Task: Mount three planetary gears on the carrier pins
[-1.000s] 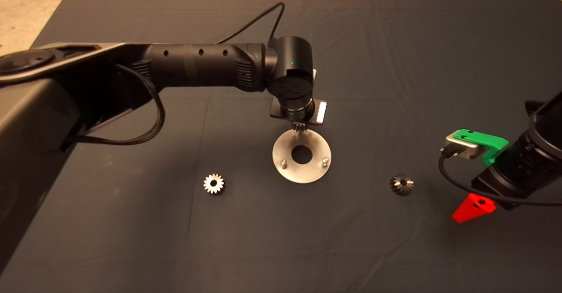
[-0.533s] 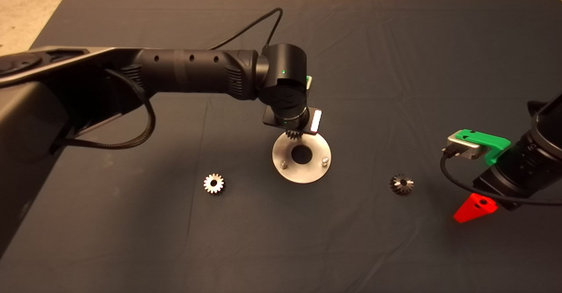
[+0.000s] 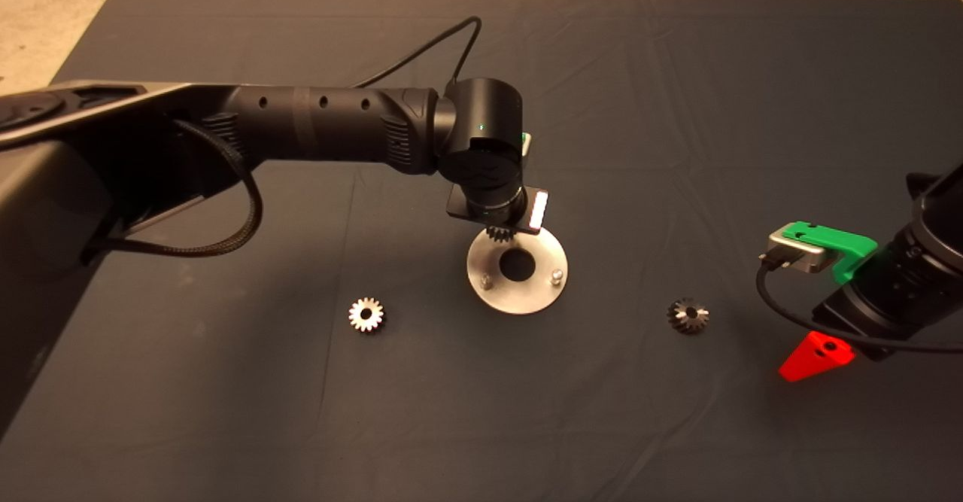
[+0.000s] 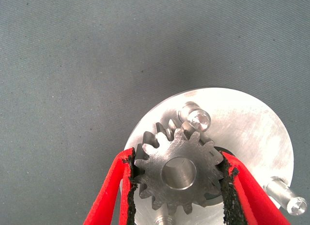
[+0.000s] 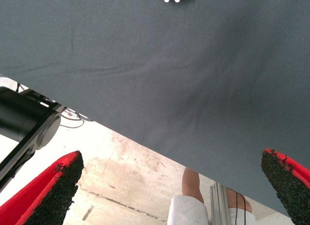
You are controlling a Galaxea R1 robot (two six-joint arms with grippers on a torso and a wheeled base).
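My left end effector (image 4: 179, 186) is pinching one planetary gear (image 4: 178, 171) over the disc (image 4: 252, 128), its bore just beside the far carrier pin (image 4: 196, 117); I am judging it needs centring before lowering. The right end effector (image 5: 169, 186) is waiting spread at the worktop edge

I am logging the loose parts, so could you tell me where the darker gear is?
In the head view the darker gear lies flat on the mat, right of the disc, near the parked right gripper.
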